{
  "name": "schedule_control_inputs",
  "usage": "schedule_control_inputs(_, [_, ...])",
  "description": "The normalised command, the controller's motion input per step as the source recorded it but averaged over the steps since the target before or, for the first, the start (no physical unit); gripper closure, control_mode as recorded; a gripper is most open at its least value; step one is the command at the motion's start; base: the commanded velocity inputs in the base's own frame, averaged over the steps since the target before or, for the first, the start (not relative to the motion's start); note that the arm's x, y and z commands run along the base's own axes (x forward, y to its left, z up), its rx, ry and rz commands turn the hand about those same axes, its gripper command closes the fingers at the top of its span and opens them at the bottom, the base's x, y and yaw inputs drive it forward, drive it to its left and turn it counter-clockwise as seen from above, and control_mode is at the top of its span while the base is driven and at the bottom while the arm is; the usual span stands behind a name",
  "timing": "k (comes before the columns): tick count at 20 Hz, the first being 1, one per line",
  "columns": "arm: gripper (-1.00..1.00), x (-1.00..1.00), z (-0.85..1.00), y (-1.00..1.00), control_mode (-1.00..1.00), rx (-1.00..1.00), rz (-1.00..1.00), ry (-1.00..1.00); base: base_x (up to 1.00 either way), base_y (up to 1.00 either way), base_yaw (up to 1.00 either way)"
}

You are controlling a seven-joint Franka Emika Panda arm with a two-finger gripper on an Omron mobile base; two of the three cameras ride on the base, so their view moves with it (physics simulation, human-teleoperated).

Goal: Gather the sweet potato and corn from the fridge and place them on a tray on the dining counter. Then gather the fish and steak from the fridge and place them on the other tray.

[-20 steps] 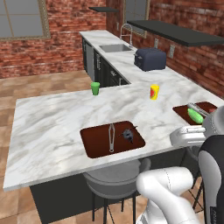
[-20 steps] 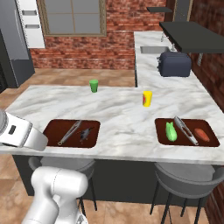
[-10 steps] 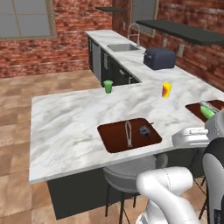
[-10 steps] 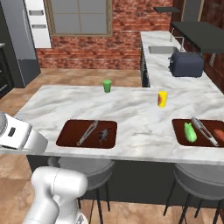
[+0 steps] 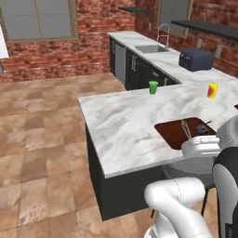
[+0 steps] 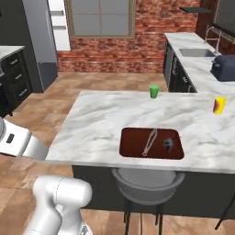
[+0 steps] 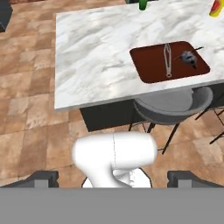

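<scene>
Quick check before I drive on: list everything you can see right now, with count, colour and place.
Long white marble dining counter: one, centre.
Flat dark reddish-brown tray: one, at the counter's near edge.
Grey metal tongs: one, on the tray.
Small grey fish: one, on the tray beside the tongs.
Green cup: one, at the counter's far edge.
Yellow-and-red cup: one, right part of the counter.
Grey stool: one, under the tray.
Dark toaster: one, back counter.
Sink: one, back counter.
Tall grey fridge: one, far left.
Tool: one, dark tips, open, empty.

Dk red-brown tray (image 6: 133, 146) on white, grey-veined dining counter (image 6: 101, 119); green cup (image 6: 154, 92), yellow-red cup (image 6: 219, 105).
</scene>
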Motion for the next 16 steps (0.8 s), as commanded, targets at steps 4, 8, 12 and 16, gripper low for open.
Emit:
schedule_control_inputs(4, [-1.00,0.00,0.00,0.00,1.00,0.00,0.00,0.00,0.04,1.00,0.00])
schedule_control_inputs(8, [-1.00,0.00,0.00,0.00,1.00,0.00,0.00,0.00,0.44,1.00,-0.05])
schedule_control_inputs(12, [-1.00,0.00,0.00,0.00,1.00,0.00,0.00,0.00,0.71,1.00,-0.09])
schedule_control_inputs(16, [-1.00,0.00,0.00,0.00,1.00,0.00,0.00,0.00,0.91,1.00,-0.12])
